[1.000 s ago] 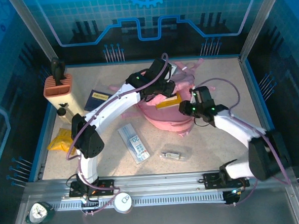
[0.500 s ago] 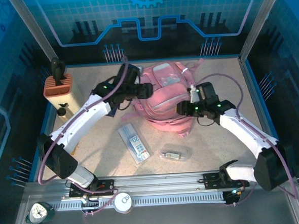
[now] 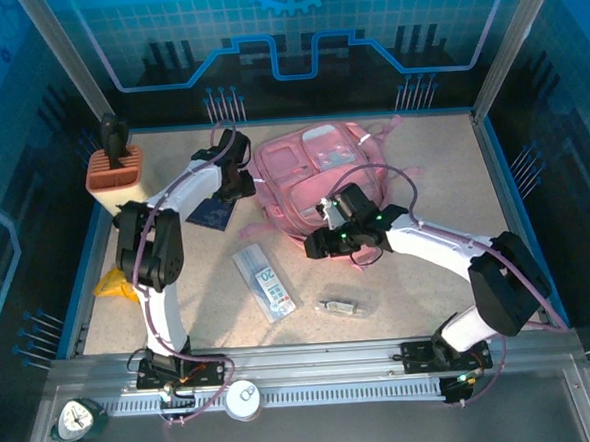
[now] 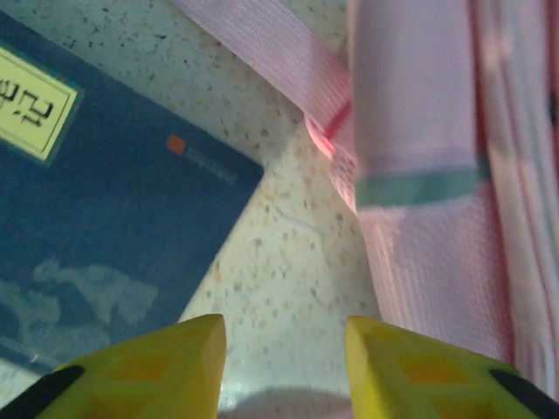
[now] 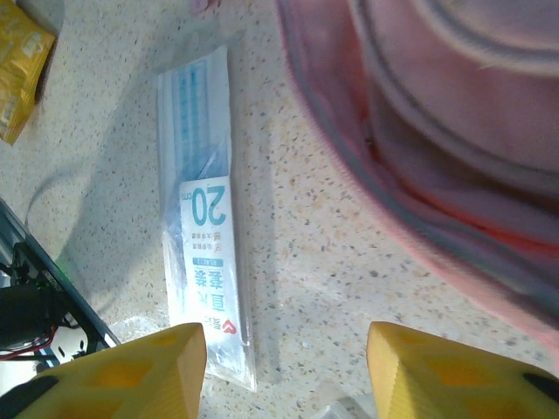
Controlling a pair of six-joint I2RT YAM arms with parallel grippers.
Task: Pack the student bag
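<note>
Student bag [image 3: 317, 170] lies flat, front up, toward rear-middle of table [image 3: 428, 273]. Pale front pockets face up; can't tell what's inside. Well left of bag, at table's edge, an orange-topped holder [image 3: 115, 174] stands w/ a black item [image 3: 112, 137] upright in it.

L arm: elbow bent well front-left of bag, forearm reaching to bag's left side, wrist tipped down. L gripper [image 4: 281, 332] has jaws spread, nothing btwn them, bare table below. Blue book [image 4: 105, 227] is on one side of it, bag's pink strap [image 4: 262, 44] on the other, w/ a gap of table btwn book corner and strap.

R arm: comes in low from bag's front-right, along bag's near edge. R gripper [image 5: 284, 336] also spread, holding nothing, over table just in front of bag. Clear packet marked 20 [image 5: 205, 279] lies near, front-left of bag.

Room: open tabletop right of bag out to side rim. Small clear-wrapped item [image 3: 342, 304] sits in front of bag, apart from it. Yellow packet [image 3: 113, 282] lies well front-left of bag, by the left edge.
</note>
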